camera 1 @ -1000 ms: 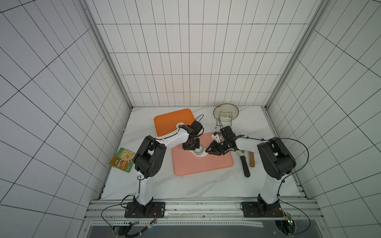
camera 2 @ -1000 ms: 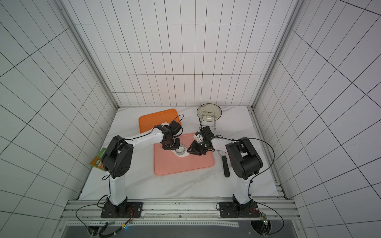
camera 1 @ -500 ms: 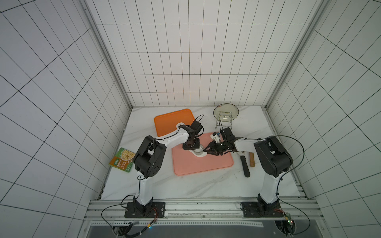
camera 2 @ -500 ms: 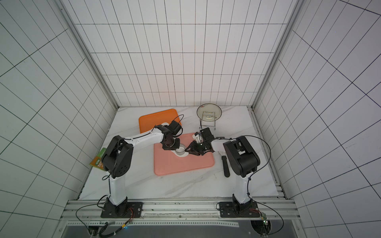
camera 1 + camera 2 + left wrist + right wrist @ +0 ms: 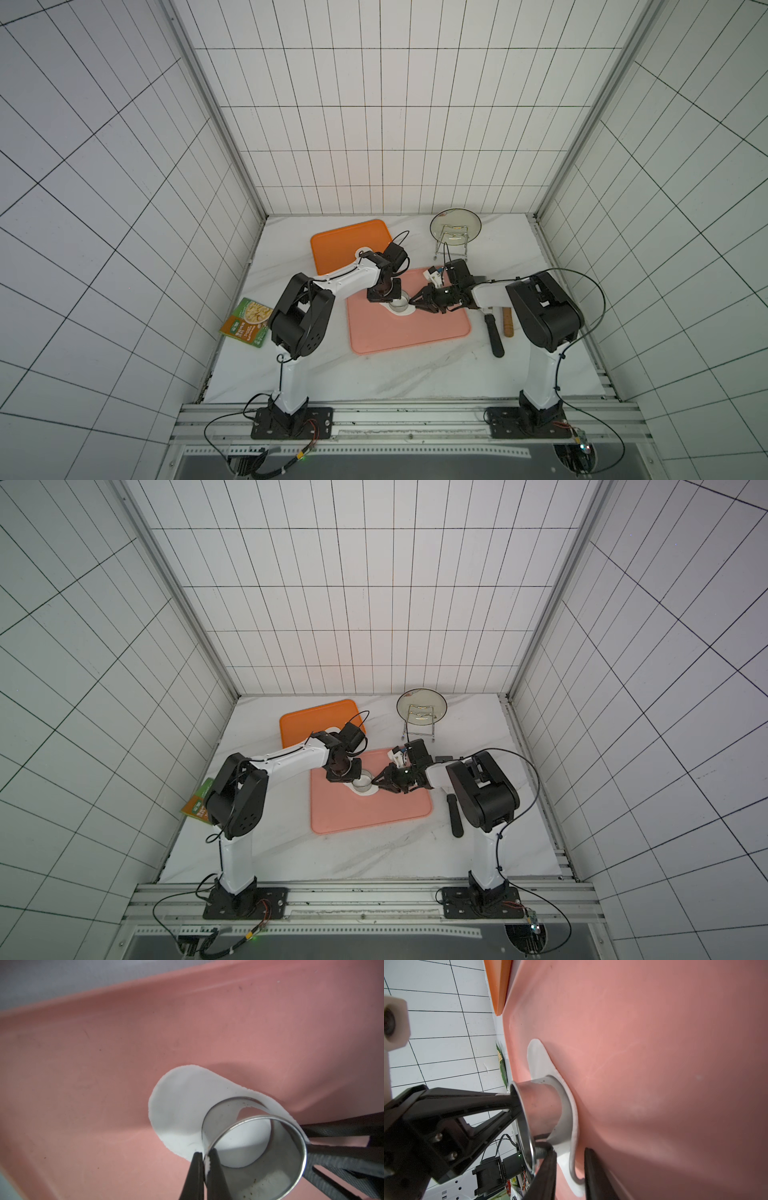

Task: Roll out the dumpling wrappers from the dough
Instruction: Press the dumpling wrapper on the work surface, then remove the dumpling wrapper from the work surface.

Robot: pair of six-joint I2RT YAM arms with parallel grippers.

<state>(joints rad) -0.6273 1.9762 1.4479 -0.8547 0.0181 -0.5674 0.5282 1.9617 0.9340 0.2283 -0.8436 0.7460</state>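
The dough is a flat white sheet on the pink mat, also seen in both top views. A steel ring stands pressed into it, with white dough showing inside. My left gripper is shut on the ring's wall. My right gripper reaches in beside the ring. Its fingers stand apart on either side of the dough's lifted edge. A round white dumpling wrapper lies on the orange tray, half hidden by the left arm.
The orange tray lies behind the mat. A plate on a wire rack stands at the back right. A black-handled tool and a wooden piece lie right of the mat, a green packet at the left.
My right gripper has slid left up to the ring and its fingers have come closer together. The left arm and the ring have stayed put.
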